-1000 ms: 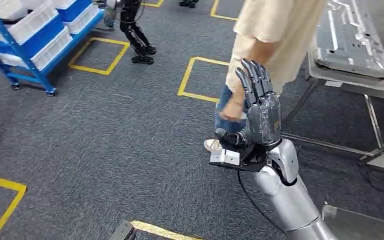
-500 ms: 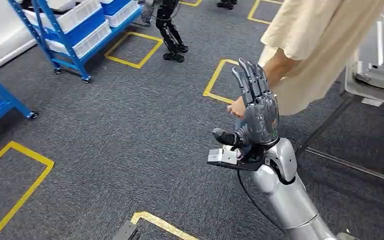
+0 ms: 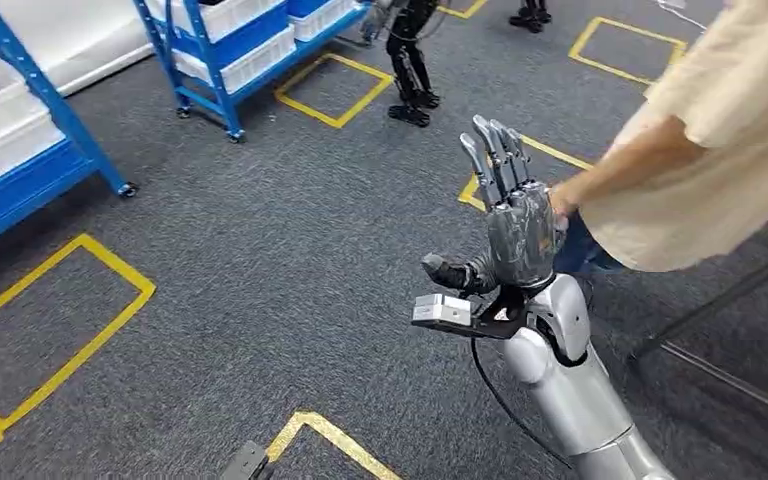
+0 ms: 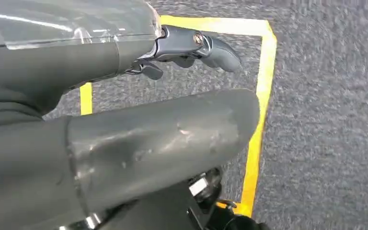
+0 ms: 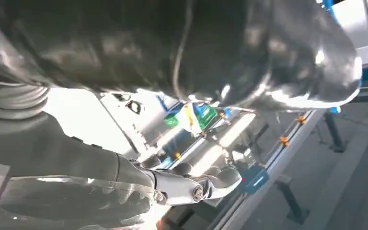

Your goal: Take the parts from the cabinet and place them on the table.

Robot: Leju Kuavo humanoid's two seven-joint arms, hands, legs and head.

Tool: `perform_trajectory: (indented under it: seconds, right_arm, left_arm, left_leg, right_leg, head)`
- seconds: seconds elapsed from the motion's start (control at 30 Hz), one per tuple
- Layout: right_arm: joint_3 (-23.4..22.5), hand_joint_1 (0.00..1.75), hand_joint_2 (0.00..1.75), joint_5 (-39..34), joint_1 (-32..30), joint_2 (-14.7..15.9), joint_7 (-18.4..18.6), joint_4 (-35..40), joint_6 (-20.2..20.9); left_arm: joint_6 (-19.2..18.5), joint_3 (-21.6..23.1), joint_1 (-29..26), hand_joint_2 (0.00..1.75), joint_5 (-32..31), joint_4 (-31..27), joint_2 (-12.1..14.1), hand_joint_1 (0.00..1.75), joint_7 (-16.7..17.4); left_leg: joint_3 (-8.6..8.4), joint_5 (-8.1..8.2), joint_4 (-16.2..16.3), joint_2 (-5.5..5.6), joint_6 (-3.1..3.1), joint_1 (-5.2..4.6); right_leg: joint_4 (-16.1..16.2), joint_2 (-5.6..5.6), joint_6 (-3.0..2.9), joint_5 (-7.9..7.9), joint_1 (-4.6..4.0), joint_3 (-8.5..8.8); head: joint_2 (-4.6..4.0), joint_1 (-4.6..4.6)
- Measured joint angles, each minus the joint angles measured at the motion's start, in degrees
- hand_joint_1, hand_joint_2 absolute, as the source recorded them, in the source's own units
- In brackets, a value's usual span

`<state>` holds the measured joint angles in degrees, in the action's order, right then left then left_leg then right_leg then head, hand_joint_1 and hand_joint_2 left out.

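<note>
Presumably light, stiff parts lying in the white bins point(image 3: 250, 60) on the blue rack point(image 3: 210, 75), upper left of frame; best gripped by the edges. Right hand point(image 3: 510, 215) spread, holding nothing; left hand point(image 4: 124, 143) likewise.

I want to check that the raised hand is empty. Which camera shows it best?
The head view: the right hand stands upright, fingers straight and apart, holding nothing. The right wrist view gives a close, glare-blurred part of it.
</note>
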<state>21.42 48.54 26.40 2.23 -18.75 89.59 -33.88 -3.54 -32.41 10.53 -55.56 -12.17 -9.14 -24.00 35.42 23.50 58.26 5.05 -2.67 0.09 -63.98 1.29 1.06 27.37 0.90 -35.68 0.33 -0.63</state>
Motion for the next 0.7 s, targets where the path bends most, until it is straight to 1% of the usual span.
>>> perform_trajectory:
  seconds: [0.03,0.07,0.1,0.13,0.17,0.2,0.23,0.27,0.3,0.33,0.37,0.4,0.43,0.47,0.5,0.53,0.57,0.6,0.63,0.67,0.7]
  right_arm:
    - [0.0,0.00,0.00,0.0,0.1,0.0,0.0,0.0,0.0]
    - [0.0,0.00,0.00,0.0,0.1,0.0,0.0,-0.1,0.0]
    - [0.0,0.00,0.00,0.0,0.1,0.0,0.0,-0.1,0.0]
    - [0.1,0.00,0.00,0.0,0.1,0.0,0.0,-0.1,0.0]
    - [0.1,0.00,0.00,0.0,0.2,0.0,0.0,-0.1,0.0]
    - [0.1,0.00,0.00,0.0,0.2,0.0,0.0,-0.1,0.0]
    - [0.1,0.00,0.00,0.0,0.4,-0.1,0.0,-0.1,0.0]
    - [0.2,0.00,0.00,0.0,0.5,-0.2,0.0,-0.1,0.0]
    - [0.2,0.00,0.00,0.0,0.5,-0.2,0.0,-0.1,0.0]
    - [0.2,0.00,0.00,0.0,0.4,-0.2,0.0,-0.1,0.0]
    - [0.2,0.00,0.00,0.0,0.4,-0.2,0.0,-0.1,0.0]
    - [0.2,0.00,0.00,0.0,0.4,-0.2,0.0,-0.2,0.0]
    - [0.2,0.00,0.00,0.0,0.4,-0.2,0.0,-0.2,0.0]
    - [0.2,0.00,0.00,0.0,0.4,-0.2,0.0,-0.2,0.0]
    - [0.2,0.00,0.00,0.0,0.5,-0.2,0.0,-0.2,0.0]
    - [0.2,0.00,0.00,0.0,0.6,-0.2,0.0,-0.2,0.0]
    - [0.2,0.00,0.00,0.0,0.6,-0.2,0.0,-0.1,0.0]
    - [0.2,0.00,0.00,0.0,0.7,-0.3,0.0,-0.2,0.0]
    - [0.3,0.00,0.00,0.1,0.7,-0.3,0.0,-0.1,0.0]
    - [0.3,0.00,0.00,0.1,0.7,-0.4,0.0,-0.1,0.0]
    - [0.4,0.00,0.00,0.1,0.7,-0.4,0.0,-0.1,0.0]
  left_arm:
    - [0.0,0.0,0.0,0.00,0.0,0.0,-0.1,0.00,0.0]
    - [0.0,0.0,0.2,0.00,0.0,0.0,-0.2,0.00,0.0]
    - [0.0,0.0,0.2,0.00,0.0,0.0,-0.1,0.00,0.0]
    - [0.0,0.0,0.1,0.00,0.1,0.0,-0.1,0.00,0.0]
    - [0.0,0.0,0.0,0.00,0.1,0.0,-0.1,0.00,0.0]
    - [0.0,0.0,-0.1,0.00,0.1,0.0,-0.1,0.00,0.0]
    - [0.0,0.0,-0.3,0.00,0.0,0.0,0.0,0.00,0.0]
    - [0.0,0.0,-0.2,0.00,0.0,0.0,-0.1,0.00,0.0]
    - [0.0,0.0,0.0,0.00,0.0,0.0,0.0,0.00,0.0]
    - [0.0,0.0,0.2,0.00,0.1,0.0,0.0,0.00,0.0]
    - [0.0,0.0,0.1,0.00,0.1,0.0,0.0,0.00,0.0]
    - [0.0,0.0,0.0,0.00,0.1,0.0,0.0,0.00,0.0]
    - [0.0,0.0,-0.1,0.00,0.1,0.0,0.0,0.00,0.0]
    - [0.0,0.0,-0.2,0.00,0.1,0.0,0.0,0.00,0.0]
    - [0.0,0.0,-0.1,0.00,0.1,0.0,0.0,0.00,0.0]
    - [0.0,0.0,-0.1,0.00,0.1,0.0,0.0,0.00,0.0]
    - [0.0,0.0,0.1,0.00,0.2,0.0,0.0,0.00,0.0]
    - [0.0,0.0,0.1,0.00,0.2,0.0,0.0,0.00,0.0]
    - [0.1,0.0,0.0,0.00,0.2,0.0,0.1,0.00,0.0]
    - [0.1,0.0,-0.2,0.00,0.2,0.0,0.1,0.00,0.0]
    - [0.1,0.0,-0.3,0.00,0.2,0.0,0.1,0.00,0.0]
  left_leg:
    - [0.18,0.10,0.1,0.50,0.15,0.18]
    - [0.68,0.07,0.5,1.05,0.46,-0.12]
    - [1.07,-0.16,0.3,1.68,0.89,0.27]
    - [1.16,-0.27,0.2,2.38,1.28,0.55]
    - [1.14,-0.50,-0.1,3.18,1.73,0.65]
    - [1.08,-0.57,-0.3,3.80,2.23,0.22]
    - [1.22,0.00,0.6,1.45,2.11,0.26]
    - [2.60,2.09,3.5,-1.81,2.29,0.07]
    - [4.57,4.24,7.6,-3.24,2.59,0.21]
    - [6.75,6.14,12.0,-3.94,2.84,0.47]
    - [8.72,7.45,15.8,-4.22,3.13,0.72]
    - [9.47,7.41,17.2,-4.39,3.42,0.94]
    - [8.72,6.03,15.7,-4.61,3.63,1.16]
    - [6.65,3.78,11.8,-4.96,3.76,1.35]
    - [3.78,1.29,6.6,-5.75,3.78,1.44]
    - [1.17,-0.40,2.0,-7.65,3.63,1.42]
    - [0.29,0.63,0.4,-9.54,3.40,0.44]
    - [0.59,0.44,0.4,-8.51,2.55,0.61]
    - [0.71,0.48,0.4,-8.11,2.33,0.52]
    - [0.78,0.60,0.4,-7.43,2.04,0.39]
    - [0.62,0.49,0.1,-6.76,1.63,0.43]
  right_leg:
    - [4.0,2.85,-0.26,-0.96,0.09,1.53]
    - [5.1,4.62,-0.39,-0.50,0.35,1.92]
    - [5.0,3.74,-0.27,-0.58,0.08,1.84]
    - [5.0,3.33,-0.42,-0.53,-0.14,1.85]
    - [5.1,2.60,-0.68,-0.59,-0.24,2.04]
    - [6.1,1.81,-1.18,-0.96,0.31,2.57]
    - [6.6,0.80,-1.47,-1.22,0.34,3.13]
    - [7.0,0.06,-1.86,-1.26,0.32,3.50]
    - [7.0,-0.85,-2.04,-1.16,0.15,3.59]
    - [7.0,-1.75,-2.20,-1.04,-0.01,3.68]
    - [7.0,-2.65,-2.24,-0.92,-0.07,3.67]
    - [7.0,-3.44,-2.16,-0.83,-0.08,3.69]
    - [6.9,-4.11,-2.03,-0.71,-0.08,3.77]
    - [6.8,-4.83,-1.86,-0.50,-0.05,3.88]
    - [6.6,-5.53,-1.60,-0.22,-0.03,4.06]
    - [6.4,-6.06,-1.31,0.17,-0.08,4.25]
    - [6.0,-6.50,-0.79,0.59,-0.60,4.14]
    - [6.0,-7.00,-0.56,0.68,-0.64,4.20]
    - [6.0,-7.46,-0.36,0.79,-0.79,4.36]
    - [6.2,-8.01,-0.16,0.85,-0.66,4.55]
    - [6.1,-8.63,0.22,1.10,-0.50,4.78]
  head:
    - [0.00,0.00]
    - [0.00,-0.02]
    - [0.00,0.02]
    - [0.00,0.02]
    - [0.00,0.02]
    - [0.00,-0.02]
    - [0.00,0.00]
    - [0.00,-0.15]
    - [0.00,-0.09]
    - [0.00,-0.11]
    - [0.00,-0.09]
    - [0.00,-0.13]
    - [0.00,-0.11]
    - [0.00,-0.11]
    - [0.00,-0.11]
    - [0.00,-0.11]
    - [0.00,-0.13]
    - [0.00,0.15]
    - [0.00,0.07]
    - [0.00,0.13]
    - [0.00,0.09]
